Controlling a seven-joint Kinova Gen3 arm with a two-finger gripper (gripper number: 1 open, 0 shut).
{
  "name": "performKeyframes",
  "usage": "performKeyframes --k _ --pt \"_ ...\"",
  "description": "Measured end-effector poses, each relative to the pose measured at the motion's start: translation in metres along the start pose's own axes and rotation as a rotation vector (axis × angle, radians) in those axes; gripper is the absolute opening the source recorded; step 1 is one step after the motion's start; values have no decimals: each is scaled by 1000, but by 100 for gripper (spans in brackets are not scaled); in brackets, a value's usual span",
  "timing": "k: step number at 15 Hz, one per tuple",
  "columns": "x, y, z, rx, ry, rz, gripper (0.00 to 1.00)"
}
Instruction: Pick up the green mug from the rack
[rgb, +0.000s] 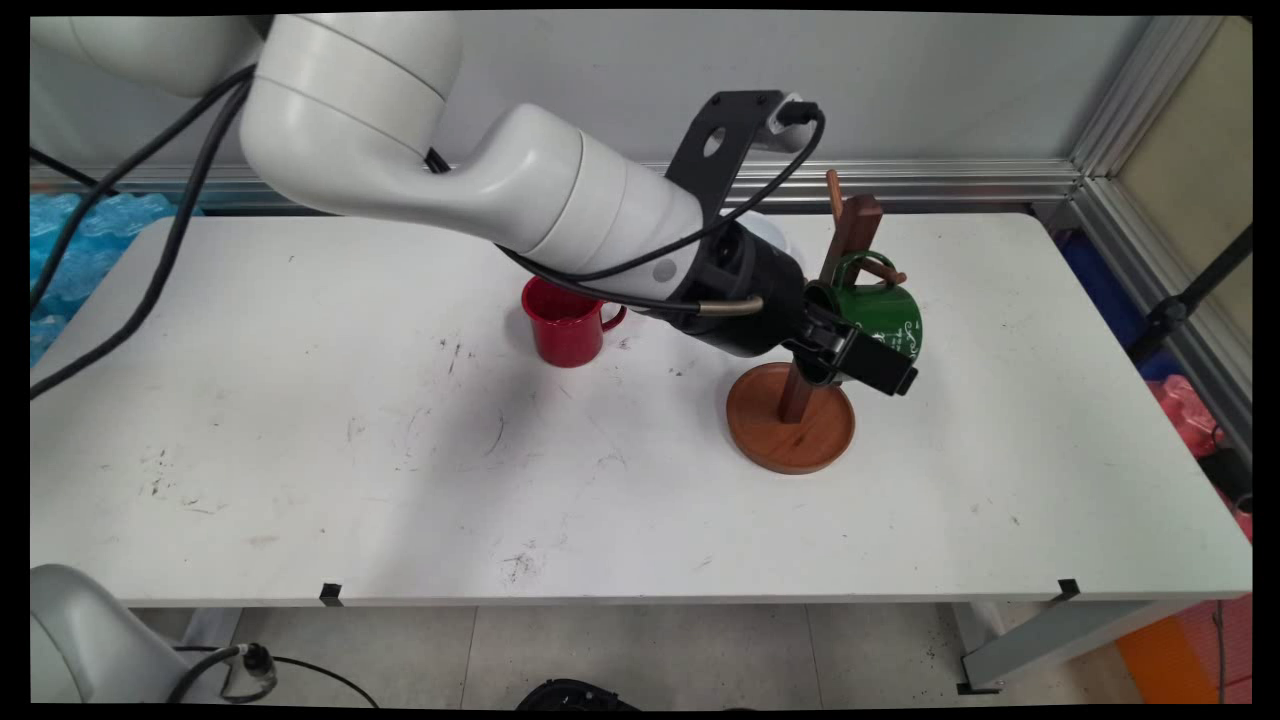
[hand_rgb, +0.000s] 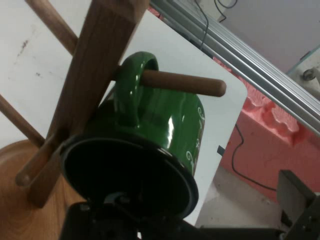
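Gripper (rgb: 868, 362) fingers sit at the rim of the green mug (rgb: 880, 312), one apparently inside the mouth, and they are wide open. We see the mug hanging by its handle on a peg (hand_rgb: 185, 83) of the wooden mug tree (rgb: 795, 395), mouth tilted toward the hand. Left of the stand, a red mug (rgb: 565, 322) sits upright on the white table (rgb: 300, 450).

green mug (rgb: 882, 312), white lettering | red mug (rgb: 566, 323) | brown wooden rack (rgb: 790, 417)
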Motion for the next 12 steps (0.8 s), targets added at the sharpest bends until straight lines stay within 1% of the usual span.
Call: performKeyframes --k 4,5,12 --pt "-1 -1 6 -10 12 -6 100" --pt "-1 -2 8 -12 14 -7 0" --pt "-1 -3 13 -19 26 -2 0"
